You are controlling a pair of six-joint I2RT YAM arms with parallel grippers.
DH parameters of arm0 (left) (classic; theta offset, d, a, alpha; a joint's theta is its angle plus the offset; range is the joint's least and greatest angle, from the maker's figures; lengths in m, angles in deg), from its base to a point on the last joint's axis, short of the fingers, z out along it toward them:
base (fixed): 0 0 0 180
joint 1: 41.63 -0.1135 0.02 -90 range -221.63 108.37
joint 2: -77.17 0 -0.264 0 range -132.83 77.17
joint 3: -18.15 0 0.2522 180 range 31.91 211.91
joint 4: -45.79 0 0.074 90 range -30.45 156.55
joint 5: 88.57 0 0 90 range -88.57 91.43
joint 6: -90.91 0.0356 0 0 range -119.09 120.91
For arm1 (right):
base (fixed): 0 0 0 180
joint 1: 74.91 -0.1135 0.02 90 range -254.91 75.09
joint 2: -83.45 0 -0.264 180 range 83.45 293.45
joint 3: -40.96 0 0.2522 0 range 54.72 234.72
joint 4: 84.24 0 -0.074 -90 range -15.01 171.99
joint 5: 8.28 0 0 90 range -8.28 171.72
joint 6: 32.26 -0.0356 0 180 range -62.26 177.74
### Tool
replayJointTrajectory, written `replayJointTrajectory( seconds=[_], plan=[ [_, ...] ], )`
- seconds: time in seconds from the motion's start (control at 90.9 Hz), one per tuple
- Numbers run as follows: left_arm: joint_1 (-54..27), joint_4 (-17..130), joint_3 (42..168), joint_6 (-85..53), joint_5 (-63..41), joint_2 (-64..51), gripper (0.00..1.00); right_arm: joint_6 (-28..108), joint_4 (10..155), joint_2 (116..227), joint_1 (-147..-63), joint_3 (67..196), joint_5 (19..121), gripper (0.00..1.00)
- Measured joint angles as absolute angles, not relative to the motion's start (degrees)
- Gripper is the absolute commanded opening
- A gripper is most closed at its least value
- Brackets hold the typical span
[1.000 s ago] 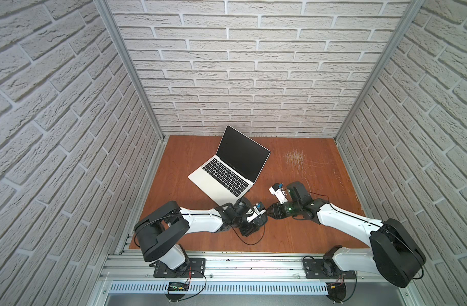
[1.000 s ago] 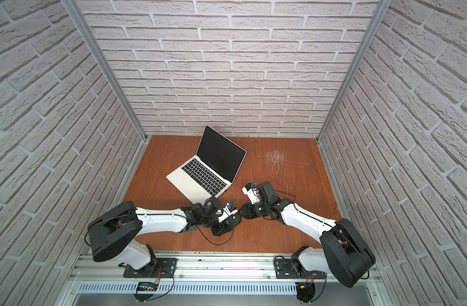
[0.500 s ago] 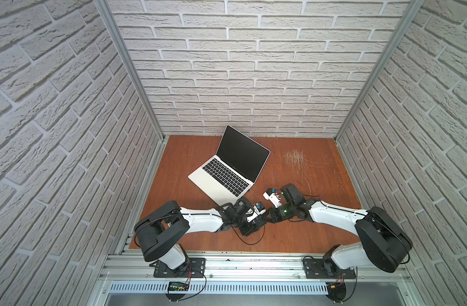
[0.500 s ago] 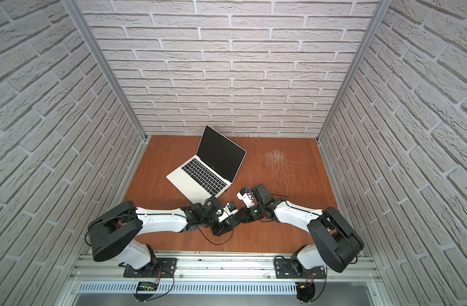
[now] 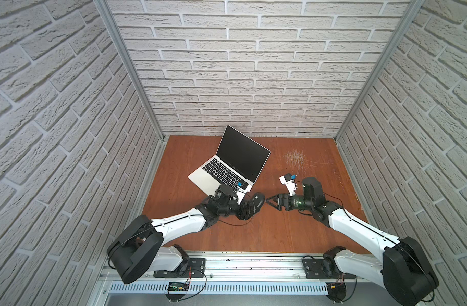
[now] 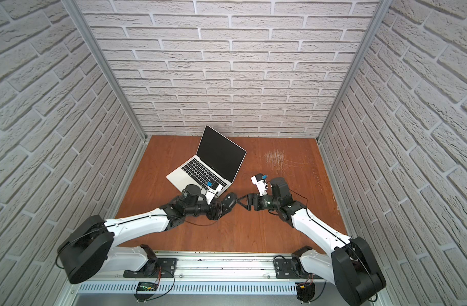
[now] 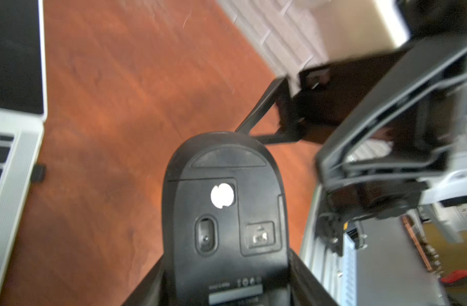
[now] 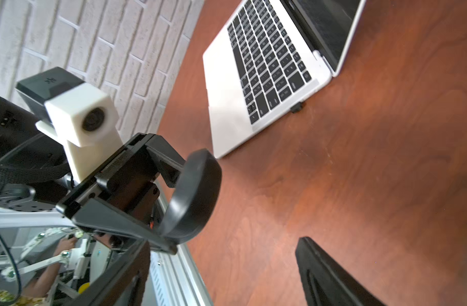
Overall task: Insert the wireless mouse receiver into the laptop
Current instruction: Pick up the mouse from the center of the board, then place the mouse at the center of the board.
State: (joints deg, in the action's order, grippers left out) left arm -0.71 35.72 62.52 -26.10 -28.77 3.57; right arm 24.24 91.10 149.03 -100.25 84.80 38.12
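Well clear of right gripper point(image 5: 269, 202): receiver point(image 8: 297, 107) against laptop point(image 8: 227, 79) side.

Wireless mouse receiver point(image 8: 297, 107) at laptop's point(image 8: 227, 79) side edge: plug end was hidden; too small to find in both top views. Left wrist view cut off laptop and mouse point(image 7: 224, 212); right gripper point(image 7: 278, 147) was motion-blurred.

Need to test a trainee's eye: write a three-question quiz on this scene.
1. True or false: the left end effector grips the mouse.
2. Where is the receiver? A: on the trackpad. B: at the side edge of the laptop. C: in the right end effector.
3. Fill in: the right end effector's jaws stand ____.
Key: 1 true; 2 B; 3 open.
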Motion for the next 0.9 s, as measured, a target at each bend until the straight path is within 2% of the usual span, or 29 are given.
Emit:
replayJointTrajectory(
  seconds=[0.209,0.308,0.363,0.506,0.682,0.715,0.814,0.836,0.869,0.902],
  plan=[
    [-1.0,24.8,62.9,-38.1,-35.9,4.3,0.1,14.1,106.9,149.1,-100.4,86.2,29.6,0.97],
    [-1.0,20.7,63.0,-42.1,-38.1,4.3,0.1,12.6,109.6,149.1,-101.1,88.4,27.2,0.93],
    [-1.0,18.5,63.0,-44.1,-38.8,4.3,0.1,12.4,110.4,149.1,-101.9,89.5,25.9,0.87],
    [-0.9,13.6,63.1,-47.5,-41.0,4.2,0.1,12.3,110.7,149.2,-103.1,90.4,25.1,0.58],
    [-0.9,12.8,63.1,-48.7,-41.8,3.3,0.1,12.3,109.1,149.2,-103.5,90.7,26.0,0.41],
    [-1.0,12.8,63.1,-48.9,-42.1,3.2,0.13,12.8,108.4,149.2,-103.5,90.9,26.1,0.4],
    [-1.1,12.3,63.0,-49.4,-42.3,2.8,0.41,14.2,106.5,149.2,-103.6,91.4,26.2,0.37],
    [-1.1,12.1,62.8,-49.4,-42.3,2.8,0.5,14.8,105.7,149.2,-103.6,91.7,26.3,0.37],
    [-1.2,11.8,62.5,-49.5,-42.2,2.8,0.7,15.5,104.5,149.2,-103.7,92.0,26.5,0.36],
    [-1.3,11.4,62.1,-49.4,-42.1,2.8,0.79,16.4,103.2,149.2,-103.9,92.4,26.9,0.35]
  ],
)
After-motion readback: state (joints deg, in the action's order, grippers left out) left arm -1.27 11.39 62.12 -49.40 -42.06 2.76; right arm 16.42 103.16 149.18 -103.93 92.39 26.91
